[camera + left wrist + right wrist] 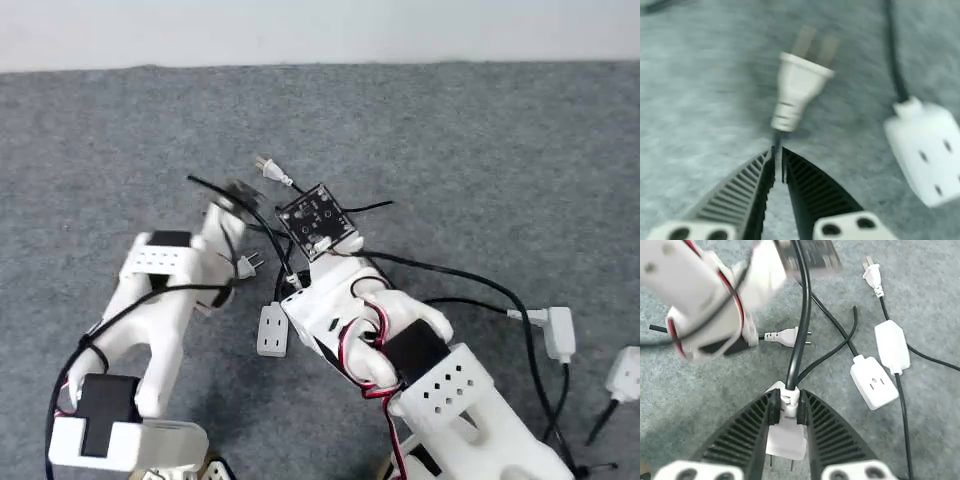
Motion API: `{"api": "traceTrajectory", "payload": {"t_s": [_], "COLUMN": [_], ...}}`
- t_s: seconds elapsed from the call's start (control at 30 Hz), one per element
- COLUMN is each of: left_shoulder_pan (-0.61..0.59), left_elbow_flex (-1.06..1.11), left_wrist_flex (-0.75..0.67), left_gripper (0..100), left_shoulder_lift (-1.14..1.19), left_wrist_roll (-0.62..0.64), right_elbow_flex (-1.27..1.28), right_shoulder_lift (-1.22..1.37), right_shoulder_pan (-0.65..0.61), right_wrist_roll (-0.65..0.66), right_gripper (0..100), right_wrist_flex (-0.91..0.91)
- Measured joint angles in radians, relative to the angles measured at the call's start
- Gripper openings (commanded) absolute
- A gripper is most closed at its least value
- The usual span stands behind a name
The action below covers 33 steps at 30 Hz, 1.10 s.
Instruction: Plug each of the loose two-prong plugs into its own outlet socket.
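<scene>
The left claw [777, 155] is pressed together on the thin neck of cord just behind the left-hand plug [799, 87], so the white body and its two prongs stick out free beyond the tips. In the high view this plug hangs just left of centre, with a white outlet socket [272, 330] lying just below it on the grey surface [500, 150]. The right claw [785, 407] pinches the right-hand plug [785, 440] across the top of its moulded body, where the black cord [802, 315] leaves it, with the prongs pointing back toward the wrist. A third, loose plug [265, 168] lies on the surface above centre in the high view. These plugs look light and rigid, with smooth plastic that could slip in a weak pinch. Their cords look springy enough to tug or twist a plug off line. The thin metal prongs would probably bend if driven in crooked. The best hold is likely across the flat sides of the body, just behind the prongs. A grip on the cord neck, like the left claw's, probably lets the body swivel when pushed against a socket. The socket block also looks light and may slide unless braced.
</scene>
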Motion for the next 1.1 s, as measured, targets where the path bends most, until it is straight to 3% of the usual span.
{"api": "traceTrajectory", "payload": {"t_s": [0.33, 0.9, 0.97, 1.1], "left_shoulder_pan": [0.086, 0.095, 0.089, -0.038], "left_elbow_flex": [0.339, 0.351, 0.351, 0.348], "left_wrist_flex": [-0.109, -0.117, -0.150, -0.264], "left_gripper": [2, 2, 2, 2], "left_shoulder_lift": [-0.370, -0.393, -0.394, -0.411], "left_wrist_roll": [-0.074, -0.127, -0.087, 0.087], "right_elbow_flex": [0.034, 0.038, 0.038, 0.109], "right_shoulder_lift": [-0.002, 0.080, 0.087, 0.087], "right_shoulder_pan": [-0.005, -0.012, -0.009, 0.017], "right_wrist_roll": [-0.037, -0.081, -0.117, -0.169], "right_gripper": [0.9, 0.9, 0.9, 0.9], "right_wrist_flex": [-0.038, -0.095, -0.107, -0.196]}}
